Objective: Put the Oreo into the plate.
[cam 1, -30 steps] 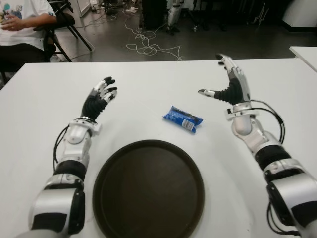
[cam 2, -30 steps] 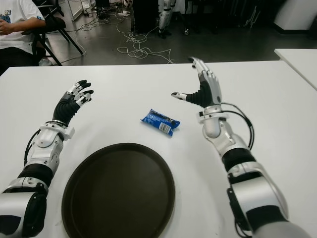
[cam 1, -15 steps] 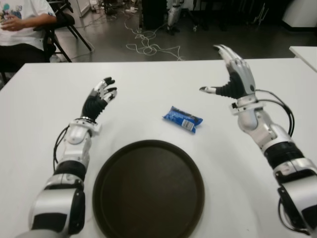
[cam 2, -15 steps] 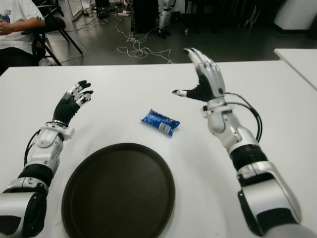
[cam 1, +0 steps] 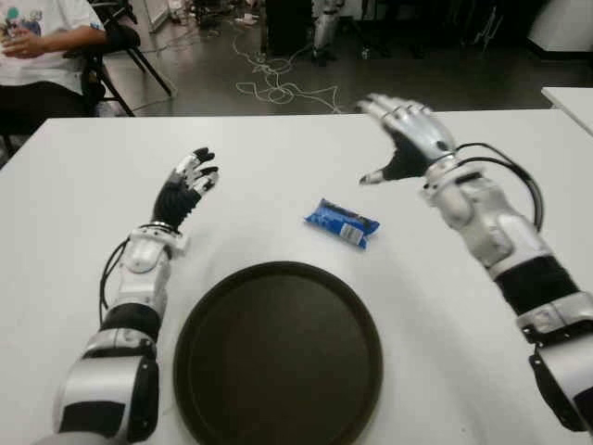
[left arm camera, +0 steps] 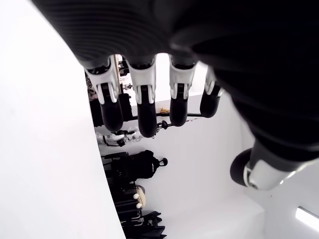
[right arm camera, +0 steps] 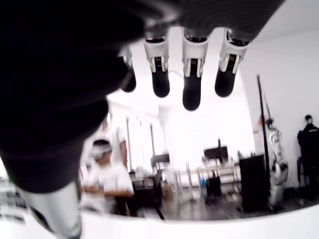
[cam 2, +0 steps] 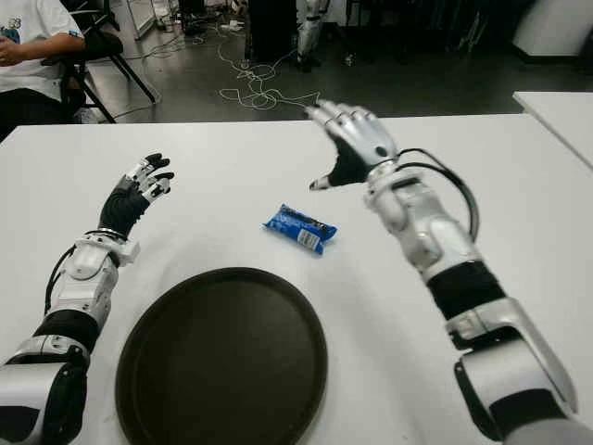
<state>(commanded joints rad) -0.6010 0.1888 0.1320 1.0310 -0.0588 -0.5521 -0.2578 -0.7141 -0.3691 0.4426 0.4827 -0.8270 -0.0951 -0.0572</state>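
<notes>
A blue Oreo packet (cam 1: 343, 222) lies on the white table (cam 1: 278, 158), just beyond the far right rim of a round dark brown plate (cam 1: 278, 352). My right hand (cam 1: 400, 139) hovers above the table beyond and to the right of the packet, palm turned down, fingers spread and holding nothing. Its wrist view shows several straight fingertips (right arm camera: 192, 92) with only the room behind them. My left hand (cam 1: 188, 181) is raised at the left of the plate, fingers (left arm camera: 144, 109) extended and empty.
A seated person (cam 1: 42, 46) is at the far left beyond the table. Cables (cam 1: 278, 88) lie on the floor behind the table. Another white table's corner (cam 1: 570, 97) shows at the far right.
My right hand has swung left and tipped forward, from upright at the right of the packet to palm-down beyond it. The left hand and the packet have stayed put.
</notes>
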